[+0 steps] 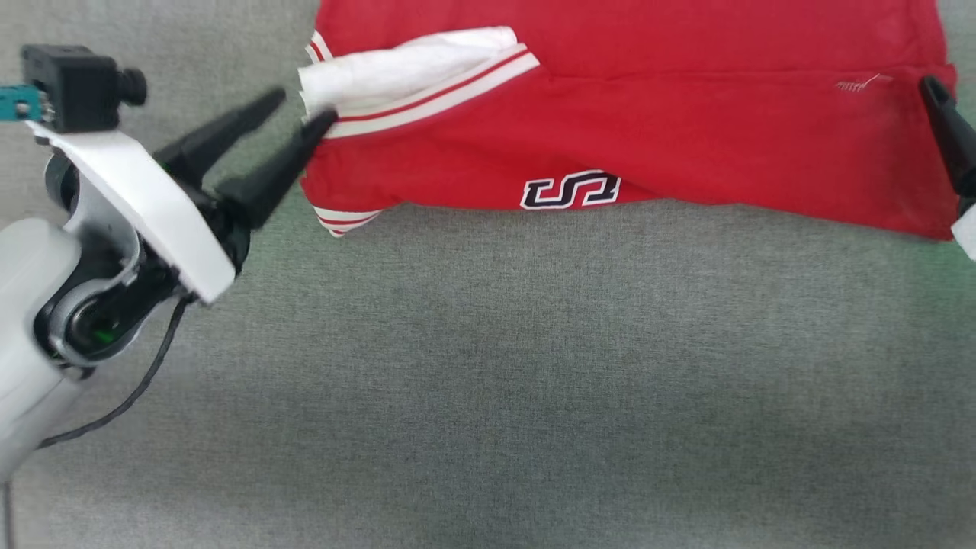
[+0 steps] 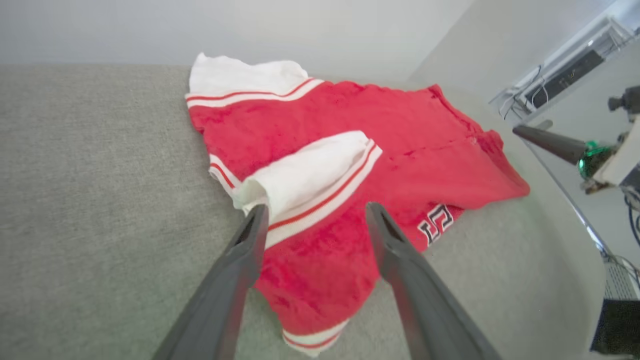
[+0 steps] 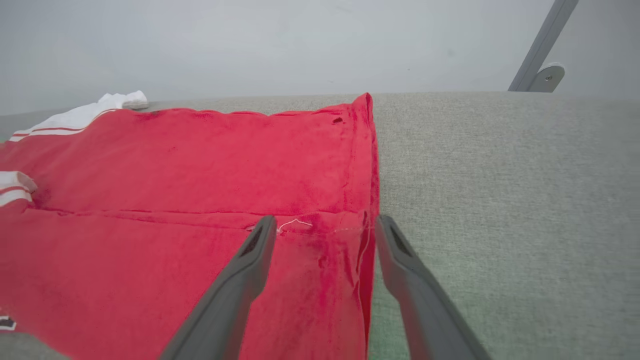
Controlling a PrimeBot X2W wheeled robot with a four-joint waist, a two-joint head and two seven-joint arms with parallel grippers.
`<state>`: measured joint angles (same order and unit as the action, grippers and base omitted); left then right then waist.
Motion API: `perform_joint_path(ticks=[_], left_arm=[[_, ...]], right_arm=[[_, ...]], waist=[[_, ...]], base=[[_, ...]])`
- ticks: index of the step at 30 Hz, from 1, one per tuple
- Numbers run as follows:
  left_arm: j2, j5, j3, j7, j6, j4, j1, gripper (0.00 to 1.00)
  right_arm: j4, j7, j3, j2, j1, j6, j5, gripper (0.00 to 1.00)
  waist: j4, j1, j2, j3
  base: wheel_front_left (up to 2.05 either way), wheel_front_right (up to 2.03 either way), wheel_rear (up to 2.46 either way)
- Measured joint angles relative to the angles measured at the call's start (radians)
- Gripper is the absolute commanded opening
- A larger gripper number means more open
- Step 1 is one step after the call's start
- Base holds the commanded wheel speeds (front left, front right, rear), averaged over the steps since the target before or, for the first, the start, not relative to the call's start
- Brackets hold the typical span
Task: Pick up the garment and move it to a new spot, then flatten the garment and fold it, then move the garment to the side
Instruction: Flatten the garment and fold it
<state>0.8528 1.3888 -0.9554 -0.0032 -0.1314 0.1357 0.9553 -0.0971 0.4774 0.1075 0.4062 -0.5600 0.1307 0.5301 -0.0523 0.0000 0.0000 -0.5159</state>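
Note:
The garment (image 1: 648, 114) is a red jersey folded over on the grey cloth surface, with a white striped armhole turned up at its left end and part of its black lettering (image 1: 570, 189) at the near edge. My left gripper (image 1: 299, 108) stands open at that left end, its fingertips in the air, holding nothing. At the garment's right hem my right gripper (image 3: 322, 225) is open, its fingers astride the hem edge (image 3: 367, 165). One right finger (image 1: 945, 126) shows at the head view's right edge.
Grey fabric surface (image 1: 488, 381) stretches wide in front of the garment. A pale wall rises behind it. Off the surface's right end, a table edge with cables and equipment (image 2: 560, 80) stands in the left wrist view.

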Motion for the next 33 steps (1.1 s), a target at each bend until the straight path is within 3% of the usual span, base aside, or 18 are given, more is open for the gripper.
perform_joint_path(ticks=[7,20,24,25,27,33], left_arm=[[0.091,0.005,-0.117,0.242,0.0,-0.01,0.037,1.0],[0.014,0.12,-0.151,0.462,0.0,0.124,0.137,1.0],[0.001,0.125,-0.163,0.516,-0.002,0.172,0.166,0.67],[-0.001,0.124,-0.168,0.524,-0.003,0.179,0.172,0.4],[0.001,0.131,-0.168,0.539,-0.003,0.188,0.178,0.0],[0.007,0.161,-0.165,0.548,-0.002,0.175,0.18,0.0]], right_arm=[[0.028,-0.008,0.012,0.005,0.026,0.0,0.009,1.0],[0.086,-0.004,-0.003,-0.012,0.033,0.0,0.004,1.0],[0.097,-0.003,-0.004,-0.024,0.032,0.0,-0.004,1.0],[0.1,-0.003,-0.005,-0.027,0.032,0.0,-0.004,1.0],[0.103,-0.003,-0.006,-0.031,0.032,0.0,-0.008,1.0],[0.12,0.027,-0.03,-0.005,0.038,0.0,-0.038,1.0]], waist=[[-0.001,0.0,0.0,0.038],[0.054,-0.0001,0.0,-0.03],[0.074,0.0,0.0001,-0.052],[0.079,0.0,0.0001,-0.056],[0.086,-0.0001,0.0002,-0.062],[0.094,0.0,0.0001,-0.069]], base=[[0.0,0.0,0.0],[0.0,0.0,0.0],[0.0,0.0,0.0],[0.0,0.0,0.0],[0.0,0.0,0.0],[0.0,0.0,0.0]])
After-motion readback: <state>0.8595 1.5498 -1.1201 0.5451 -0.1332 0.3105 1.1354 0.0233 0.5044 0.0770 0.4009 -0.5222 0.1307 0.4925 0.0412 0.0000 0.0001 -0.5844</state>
